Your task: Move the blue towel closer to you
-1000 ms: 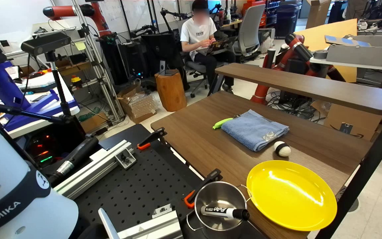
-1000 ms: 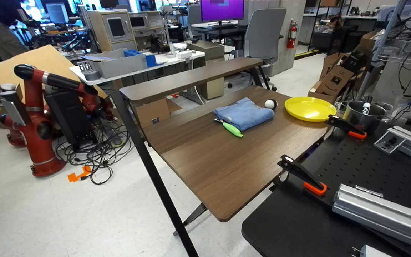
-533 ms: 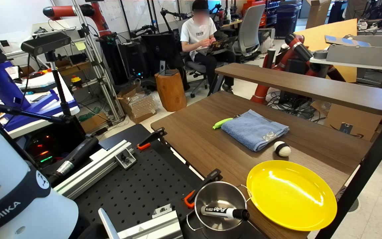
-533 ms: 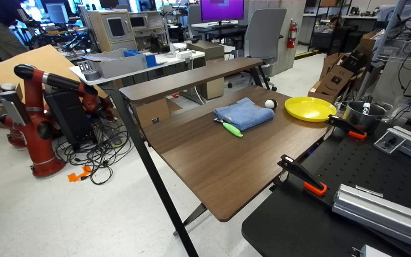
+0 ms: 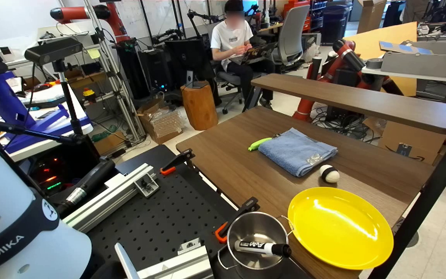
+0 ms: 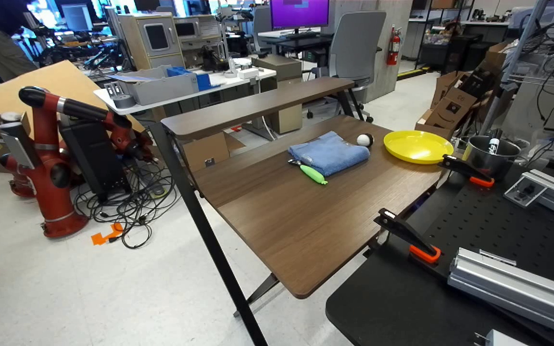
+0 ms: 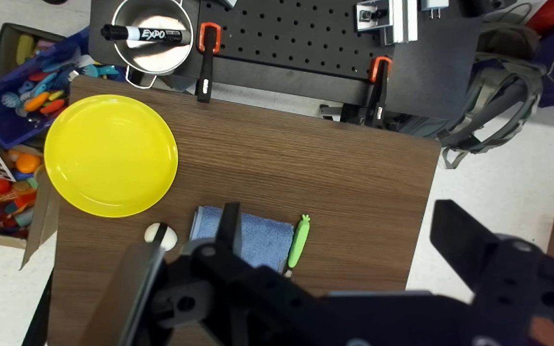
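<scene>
The blue towel lies folded on the brown table; it shows in both exterior views. In the wrist view the towel is partly hidden behind a finger and the body of my gripper. The gripper is open with its fingers wide apart and nothing between them. It is high above the table, apart from the towel, and the towel is under its left-hand finger in the wrist view. The gripper is out of sight in both exterior views.
A green-handled tool lies against the towel's edge. A white ball with a black band sits beside the towel, near the yellow plate. A pot holds a marker. A raised shelf spans the table's far side. Clamps stick up at the near edge.
</scene>
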`<move>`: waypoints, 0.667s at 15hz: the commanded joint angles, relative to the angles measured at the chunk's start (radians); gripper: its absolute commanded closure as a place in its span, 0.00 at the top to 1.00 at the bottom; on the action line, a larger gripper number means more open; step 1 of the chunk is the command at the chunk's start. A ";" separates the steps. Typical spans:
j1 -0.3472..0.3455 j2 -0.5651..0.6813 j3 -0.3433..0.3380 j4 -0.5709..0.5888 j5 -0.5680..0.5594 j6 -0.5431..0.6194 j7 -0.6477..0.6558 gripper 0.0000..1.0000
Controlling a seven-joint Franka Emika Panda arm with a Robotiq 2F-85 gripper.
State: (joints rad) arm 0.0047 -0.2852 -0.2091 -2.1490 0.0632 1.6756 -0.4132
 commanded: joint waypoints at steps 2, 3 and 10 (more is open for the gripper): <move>-0.023 0.067 0.004 0.022 0.078 0.072 -0.019 1.00; -0.026 0.090 0.004 0.028 0.092 0.098 -0.020 1.00; -0.065 0.315 0.023 0.115 0.180 0.279 0.005 1.00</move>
State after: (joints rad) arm -0.0314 -0.0589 -0.2093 -2.1038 0.1901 1.9322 -0.4092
